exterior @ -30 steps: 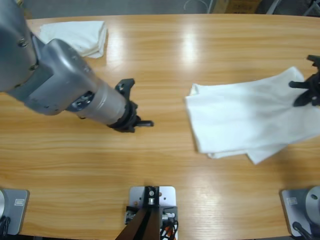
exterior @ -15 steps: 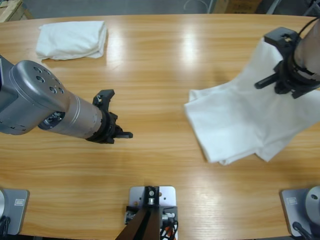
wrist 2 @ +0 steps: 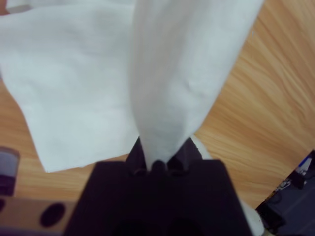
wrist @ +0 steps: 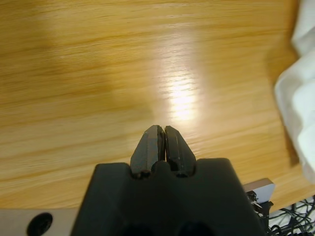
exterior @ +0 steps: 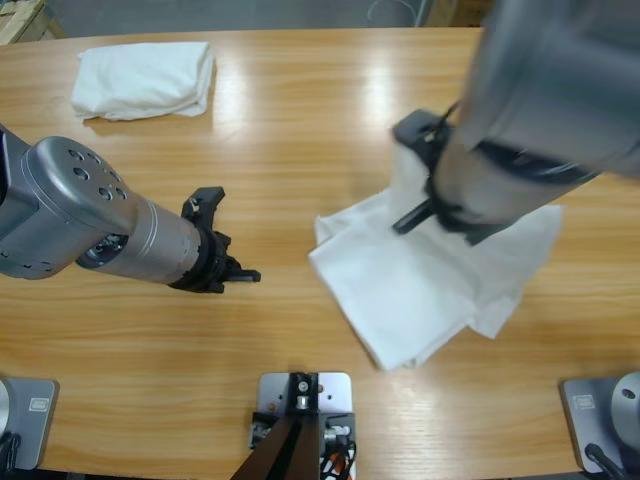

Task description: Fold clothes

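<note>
White T-shirt (exterior: 420, 285): light, limp cotton, drapes; right gripper (wrist 2: 160, 157) pinches a raised fold; you grip edges/corners. Left gripper (wrist: 162, 147) closed, empty, w/ bare table (exterior: 300, 120) below.

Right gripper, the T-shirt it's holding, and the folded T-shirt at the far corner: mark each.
right gripper (wrist 2: 160, 150): right wrist view, between the jaw tips, shut on cloth.
held T-shirt (exterior: 400, 290): high view, flat middle of the part lying on the table.
folded T-shirt (exterior: 145, 78): high view, middle of its top layer.
</note>
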`<state>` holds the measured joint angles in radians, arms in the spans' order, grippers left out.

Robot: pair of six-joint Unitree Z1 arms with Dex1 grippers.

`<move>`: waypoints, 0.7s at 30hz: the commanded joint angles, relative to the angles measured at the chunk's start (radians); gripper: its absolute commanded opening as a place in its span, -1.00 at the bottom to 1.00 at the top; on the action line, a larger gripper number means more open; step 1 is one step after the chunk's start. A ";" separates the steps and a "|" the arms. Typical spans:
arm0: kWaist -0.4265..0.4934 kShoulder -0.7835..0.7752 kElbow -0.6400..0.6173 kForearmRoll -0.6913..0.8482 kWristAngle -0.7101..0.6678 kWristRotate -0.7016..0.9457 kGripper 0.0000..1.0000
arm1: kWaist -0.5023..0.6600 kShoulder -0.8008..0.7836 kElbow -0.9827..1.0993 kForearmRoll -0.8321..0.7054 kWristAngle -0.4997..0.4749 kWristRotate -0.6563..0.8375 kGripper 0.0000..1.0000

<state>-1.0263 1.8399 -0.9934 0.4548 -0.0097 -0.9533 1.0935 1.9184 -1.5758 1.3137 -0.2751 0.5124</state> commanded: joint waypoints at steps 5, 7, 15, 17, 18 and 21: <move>0.006 -0.010 0.078 -0.039 0.013 -0.016 -1.00 | 0.105 0.128 -0.009 -0.082 0.207 0.020 -1.00; 0.006 -0.007 0.082 -0.045 0.013 -0.016 -1.00 | 0.105 0.125 -0.009 -0.113 0.239 0.016 -1.00; 0.006 0.003 0.084 -0.054 0.013 -0.016 -1.00 | 0.105 0.065 0.059 -0.306 0.419 0.018 -1.00; 0.006 0.004 0.088 -0.054 0.012 -0.016 -1.00 | 0.106 0.061 0.080 -0.336 0.471 0.013 -1.00; 0.006 0.002 0.091 -0.054 0.013 -0.016 -1.00 | 0.106 0.061 0.082 -0.337 0.483 0.012 -1.00; 0.006 0.002 0.100 -0.054 0.013 -0.016 -1.00 | 0.106 0.038 0.099 -0.355 0.522 0.012 -1.00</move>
<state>-1.0262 1.8400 -0.9378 0.4119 -0.0097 -0.9614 1.1891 1.9956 -1.5322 1.0023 0.1560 0.5270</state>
